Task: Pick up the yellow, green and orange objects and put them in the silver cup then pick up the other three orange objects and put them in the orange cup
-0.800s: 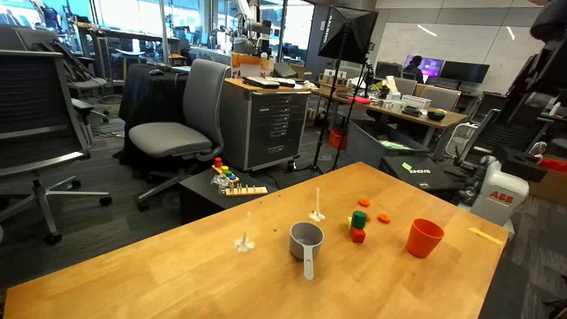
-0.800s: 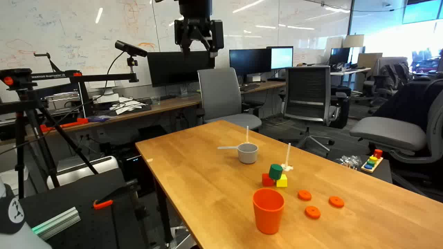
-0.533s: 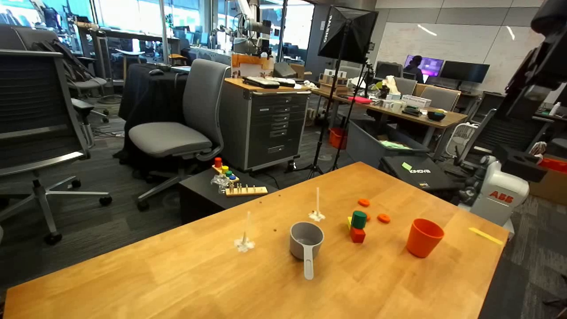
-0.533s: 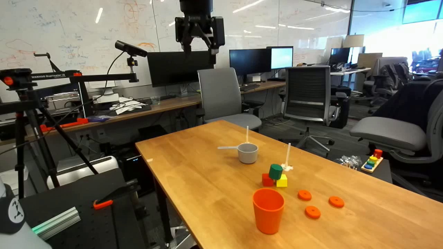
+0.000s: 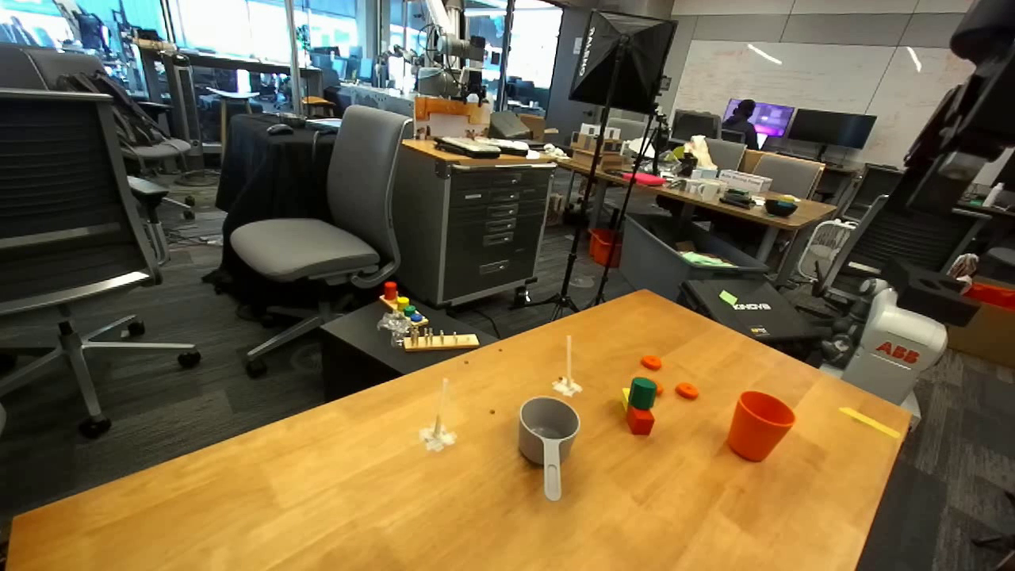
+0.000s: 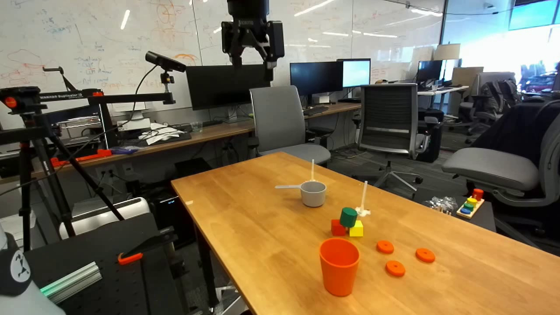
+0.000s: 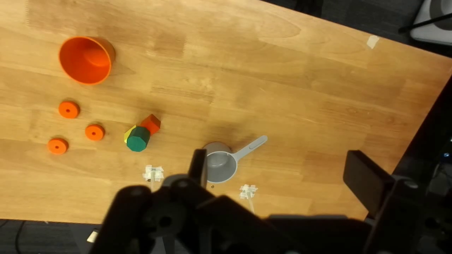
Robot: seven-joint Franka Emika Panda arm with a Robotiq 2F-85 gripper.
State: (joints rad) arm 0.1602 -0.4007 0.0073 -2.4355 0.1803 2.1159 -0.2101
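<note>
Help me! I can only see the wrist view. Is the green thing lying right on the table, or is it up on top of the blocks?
Observer: It's up on top. In both exterior views the green piece is raised off the table, over the red block and the yellow block.
Operator: Cool! Am I nearly touching it?
Observer: No. In an exterior view the gripper hangs in the air, much higher up.
Operator: Is there anything tall I could bump?
Observer: Maybe the two thin white sticks: both exterior views show them standing upright.
</note>
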